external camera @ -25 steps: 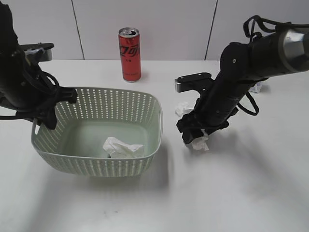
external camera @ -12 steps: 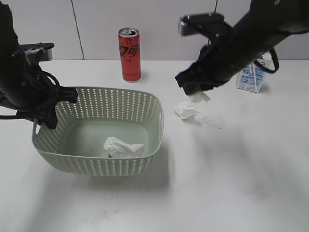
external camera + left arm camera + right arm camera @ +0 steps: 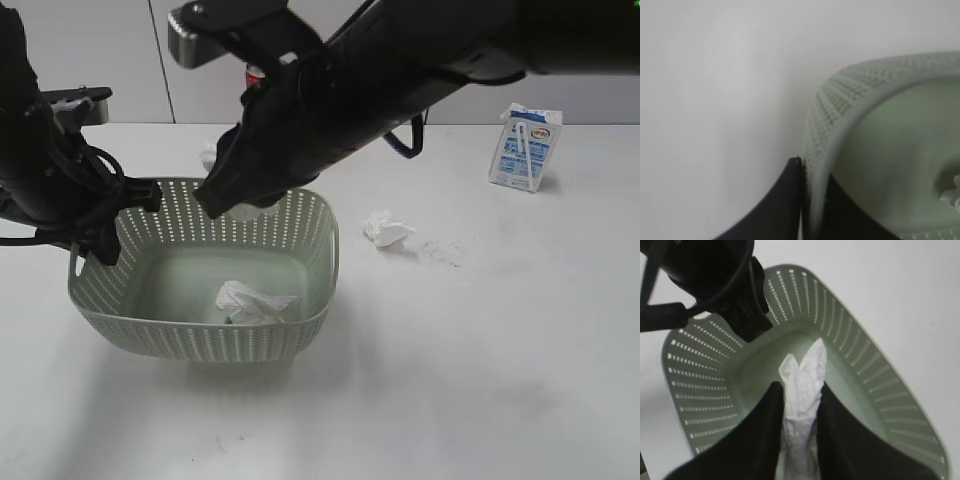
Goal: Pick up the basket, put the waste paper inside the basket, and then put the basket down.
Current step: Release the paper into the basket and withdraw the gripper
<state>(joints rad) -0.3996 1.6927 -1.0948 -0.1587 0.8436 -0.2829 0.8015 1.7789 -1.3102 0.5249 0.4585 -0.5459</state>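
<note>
The pale green basket [image 3: 300, 330] is held at its left rim by my left gripper [image 3: 98, 243], whose jaws are shut on the rim in the left wrist view [image 3: 812, 172], with the basket [image 3: 880, 145] to their right. My right gripper [image 3: 222, 205] reaches across over the basket's far side. In the right wrist view it [image 3: 801, 390] is shut on a white wad of waste paper [image 3: 802, 380] above the basket's inside [image 3: 705, 385]. One wad [image 3: 255, 303] lies in the basket. Another wad [image 3: 385, 228] lies on the table to its right.
A white-and-blue milk carton [image 3: 525, 147] stands at the back right. A red can [image 3: 255, 75] is mostly hidden behind my right arm. Something white [image 3: 208, 155] shows behind the basket. The left arm [image 3: 725, 285] is close above the basket's rim.
My right gripper rose from the table right of the basket with a wad and swung left to above the basket. The left gripper and basket have stayed put.
</note>
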